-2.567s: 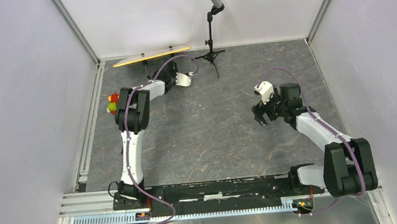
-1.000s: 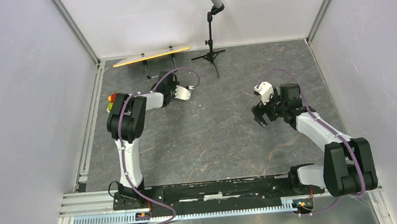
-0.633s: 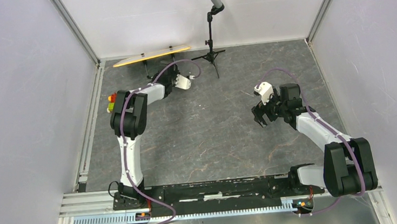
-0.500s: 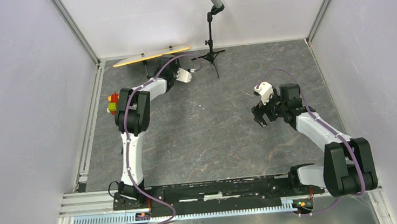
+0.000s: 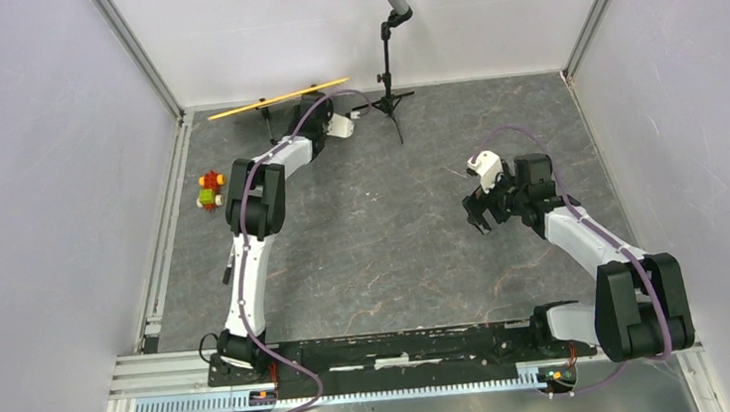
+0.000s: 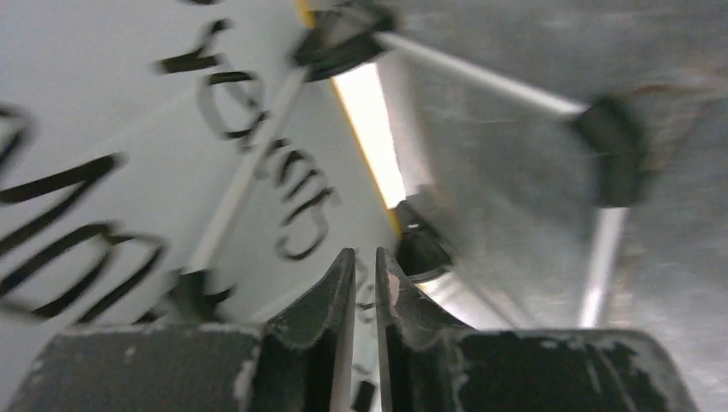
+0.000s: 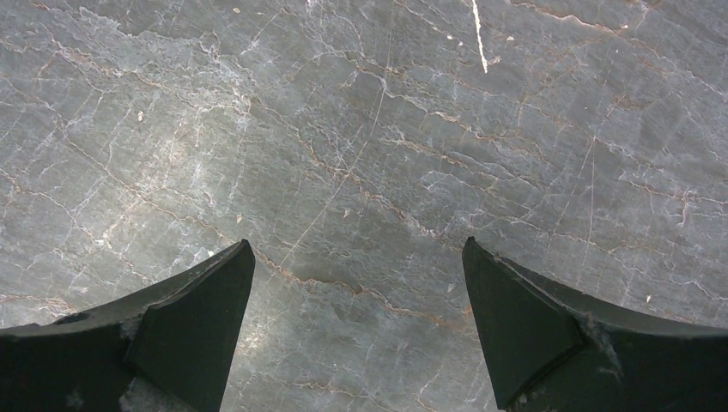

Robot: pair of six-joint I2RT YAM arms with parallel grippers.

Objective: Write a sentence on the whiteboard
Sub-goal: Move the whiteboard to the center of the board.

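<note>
The grey stone-patterned table (image 5: 396,263) is veined with pale cracks. At its far left edge the whiteboard (image 5: 262,103) stands steeply tilted, showing little more than its thin yellow rim from above. The left wrist view shows its smooth white face. The sentence (image 6: 51,184) on it is in thick black marker, too blurred and turned to read. A black clip (image 6: 343,39) sits on the rim, and thin metal rods (image 6: 481,77) are beside it.

The left gripper (image 6: 362,257) is right at the board, its jaws nearly together with a narrow slit. It holds nothing. The right gripper (image 7: 356,243) hangs over bare table, spread wide and empty. A black tripod (image 5: 388,74) stands at the back. Small coloured blocks (image 5: 208,190) lie on the left.
</note>
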